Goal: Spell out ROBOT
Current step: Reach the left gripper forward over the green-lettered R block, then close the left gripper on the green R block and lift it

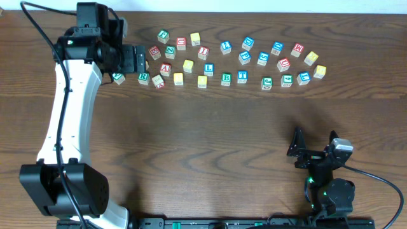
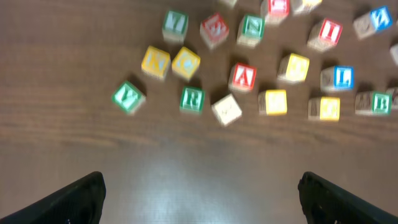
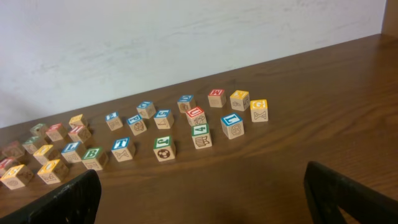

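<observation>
Small wooden letter cubes lie scattered along the far side of the table. The green-framed R (image 1: pixel 144 77) (image 2: pixel 192 99) is near the left end, just ahead of my left gripper (image 1: pixel 141 61) (image 2: pixel 202 186), which hovers open and empty above bare wood. The green-framed B (image 1: pixel 226 79) (image 3: pixel 93 154) and the blue-framed T (image 1: pixel 241 76) (image 3: pixel 122 147) stand side by side mid-row. Yellow-faced cubes (image 1: pixel 178 78) (image 1: pixel 202 81) (image 2: pixel 273 101) sit between R and B, their letters unreadable. My right gripper (image 1: pixel 315 145) (image 3: pixel 202 186) is open and empty near the front right, far from the cubes.
A red A cube (image 1: pixel 165 69) (image 2: pixel 242 76) and a blue L cube (image 1: pixel 208 69) (image 2: pixel 339 77) sit among the row. A green cube (image 2: pixel 127 96) lies left of R. Several more cubes (image 1: pixel 283 64) spread to the right. A white wall (image 3: pixel 186 37) backs the table.
</observation>
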`<state>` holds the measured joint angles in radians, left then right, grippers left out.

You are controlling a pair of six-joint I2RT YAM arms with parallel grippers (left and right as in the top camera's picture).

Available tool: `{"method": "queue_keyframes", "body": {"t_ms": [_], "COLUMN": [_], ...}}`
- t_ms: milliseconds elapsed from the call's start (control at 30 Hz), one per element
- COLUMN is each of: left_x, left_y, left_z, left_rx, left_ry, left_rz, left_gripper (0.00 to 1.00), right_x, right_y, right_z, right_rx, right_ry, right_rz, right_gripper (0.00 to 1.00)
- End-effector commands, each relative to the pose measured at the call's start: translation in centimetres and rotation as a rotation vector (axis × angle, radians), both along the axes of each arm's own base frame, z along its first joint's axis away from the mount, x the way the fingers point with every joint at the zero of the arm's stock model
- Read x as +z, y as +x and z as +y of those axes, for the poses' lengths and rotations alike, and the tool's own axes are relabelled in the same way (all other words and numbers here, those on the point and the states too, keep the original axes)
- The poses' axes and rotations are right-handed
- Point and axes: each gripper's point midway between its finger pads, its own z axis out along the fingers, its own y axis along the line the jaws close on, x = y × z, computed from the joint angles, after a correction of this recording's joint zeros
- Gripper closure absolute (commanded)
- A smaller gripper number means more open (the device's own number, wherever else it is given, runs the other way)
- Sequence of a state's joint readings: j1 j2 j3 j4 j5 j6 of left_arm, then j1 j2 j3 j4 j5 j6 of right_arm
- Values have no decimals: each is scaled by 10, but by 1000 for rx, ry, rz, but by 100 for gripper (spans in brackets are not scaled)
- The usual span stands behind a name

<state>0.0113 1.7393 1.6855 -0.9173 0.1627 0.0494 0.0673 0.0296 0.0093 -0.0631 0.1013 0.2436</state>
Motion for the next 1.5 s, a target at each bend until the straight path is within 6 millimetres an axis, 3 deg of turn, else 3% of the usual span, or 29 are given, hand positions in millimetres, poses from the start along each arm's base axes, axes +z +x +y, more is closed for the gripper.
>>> {"method": "queue_keyframes", "body": {"t_ms": [0,133,400,633,833,1067,1467], "left_x": [0,-24,-99,-144,-162,-180,-187], "left_y": [14,24,39,54,56,58,57], "left_z": [1,6,6,7,7,6,6], "left_rx": [-41,-30,-39,-40,-40,-42,-41], "left_ry": [17,43,42,41,40,39,39], "left_rz": [-35,5,141,174,195,217,227], "left_gripper": [2,1,15,26,38,40,55], "right_x": [-1,-1,-1,-1,-1,-1,-1], "right_y": [0,0,0,0,0,0,0], "right_z": [-2,-2,-2,-2,-2,-2,-2], "right_rx": [-7,-7,-7,-7,-7,-7,-7], "right_ry": [-13,-13,-13,-13,-13,-13,-13], "right_rz": [-1,-1,-1,-1,-1,0,-1], "right_gripper": [1,1,1,1,1,1,1]}}
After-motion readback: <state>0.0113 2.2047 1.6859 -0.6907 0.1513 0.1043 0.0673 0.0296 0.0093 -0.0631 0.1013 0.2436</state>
